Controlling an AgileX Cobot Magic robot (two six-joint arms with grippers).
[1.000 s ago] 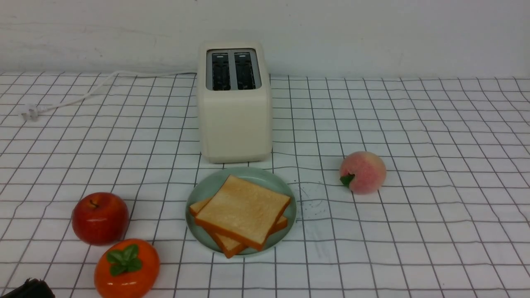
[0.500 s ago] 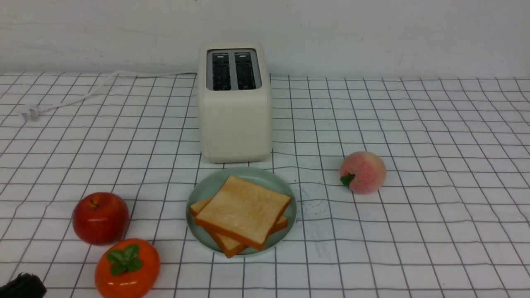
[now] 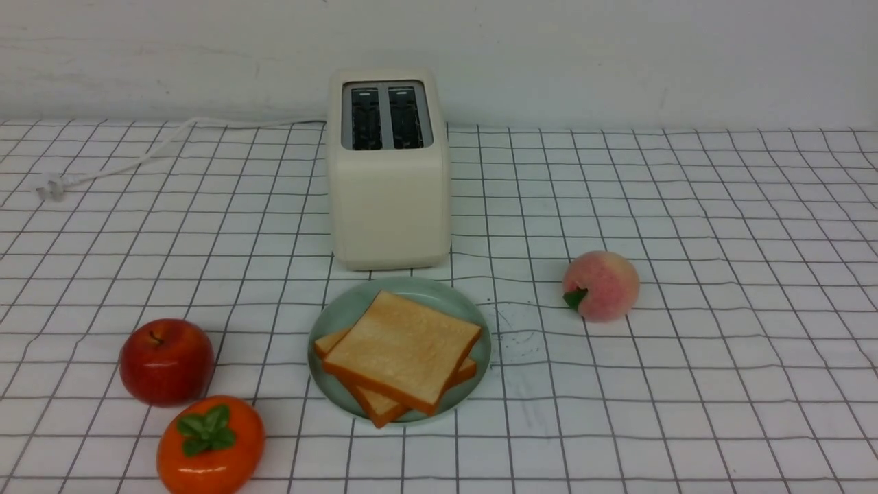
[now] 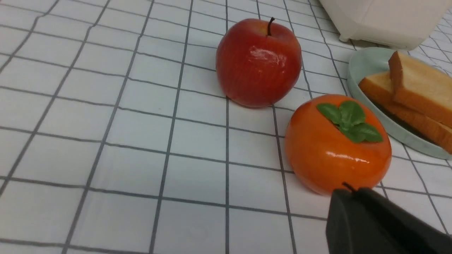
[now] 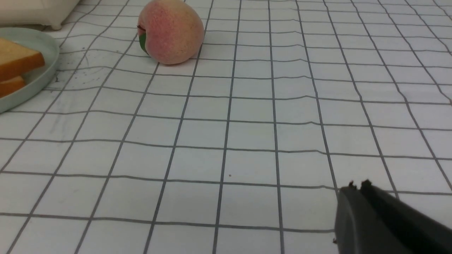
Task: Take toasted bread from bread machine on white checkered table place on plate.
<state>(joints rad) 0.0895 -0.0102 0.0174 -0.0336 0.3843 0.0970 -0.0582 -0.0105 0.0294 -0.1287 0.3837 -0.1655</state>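
Two slices of toasted bread (image 3: 403,350) lie stacked on the pale green plate (image 3: 336,319), just in front of the cream bread machine (image 3: 389,199), whose two top slots stand empty. All of it rests on the white checkered table (image 3: 686,384). Neither arm shows in the front view. In the left wrist view my left gripper (image 4: 349,190) is shut with nothing in it, just short of the orange persimmon (image 4: 337,143), with the plate (image 4: 363,65) and bread (image 4: 420,93) beyond. My right gripper (image 5: 357,185) is shut and empty above bare cloth, far from the plate (image 5: 42,49).
A red apple (image 3: 166,361) and the orange persimmon (image 3: 210,444) sit at the front left. A peach (image 3: 601,285) lies right of the plate. The toaster's white cord and plug (image 3: 51,186) trail to the back left. A white wall stands behind.
The dark tip of my left gripper at the front view's bottom left corner has slid down and out of the picture. Bread, plate and fruit have not moved.
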